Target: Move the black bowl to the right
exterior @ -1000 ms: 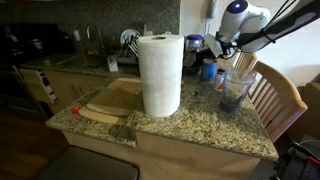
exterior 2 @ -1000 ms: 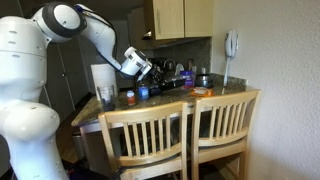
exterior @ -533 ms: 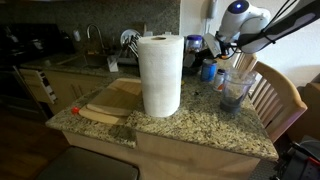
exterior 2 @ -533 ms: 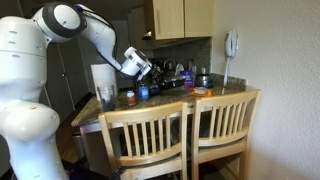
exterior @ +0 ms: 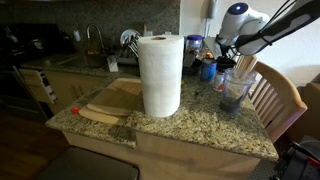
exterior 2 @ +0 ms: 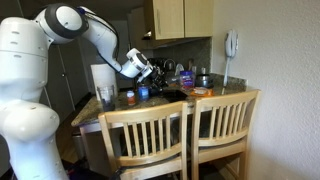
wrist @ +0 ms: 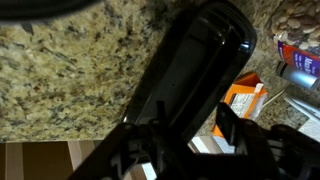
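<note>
Finds gripper (exterior 2: 156, 74) shifted slightly since earlier frames, close above black bowl (exterior 2: 172, 95) on granite counter (exterior: 200, 130) near blue cup (exterior: 207, 72); judges bowl rigid, light, slick-walled, best pinched across rim; finds fingers at least partly open; cannot tell how far, or whether moving.

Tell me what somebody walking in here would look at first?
Probably the tall white paper towel roll, standing upright in the middle of the speckled stone counter. Next, the big white robot arm, bending over that counter from one end. Two wooden chairs stand side by side at the counter's near edge.
</note>
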Robot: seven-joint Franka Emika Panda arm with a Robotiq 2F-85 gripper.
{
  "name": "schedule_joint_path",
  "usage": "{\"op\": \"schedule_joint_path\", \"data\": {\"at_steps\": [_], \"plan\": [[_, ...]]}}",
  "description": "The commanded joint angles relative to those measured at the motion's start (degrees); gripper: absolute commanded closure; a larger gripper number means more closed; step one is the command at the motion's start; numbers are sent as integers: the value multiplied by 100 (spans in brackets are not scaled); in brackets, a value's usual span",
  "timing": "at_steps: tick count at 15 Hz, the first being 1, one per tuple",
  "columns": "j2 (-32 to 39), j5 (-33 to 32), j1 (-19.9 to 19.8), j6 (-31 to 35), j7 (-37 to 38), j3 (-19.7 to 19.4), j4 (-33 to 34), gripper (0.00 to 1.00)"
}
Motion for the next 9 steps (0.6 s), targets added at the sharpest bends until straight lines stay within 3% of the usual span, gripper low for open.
{"op": "schedule_joint_path", "data": {"at_steps": [1, 3, 5, 9], "plan": [[-149, 94, 20, 53, -308, -45, -71, 12], [-509, -275, 138, -61, -306, -98, -73, 1], [-1024, -176, 85, -165, -1089, 81, -137, 0], [-1968, 1202, 202, -562, -3031, 629, -424, 0]]}}
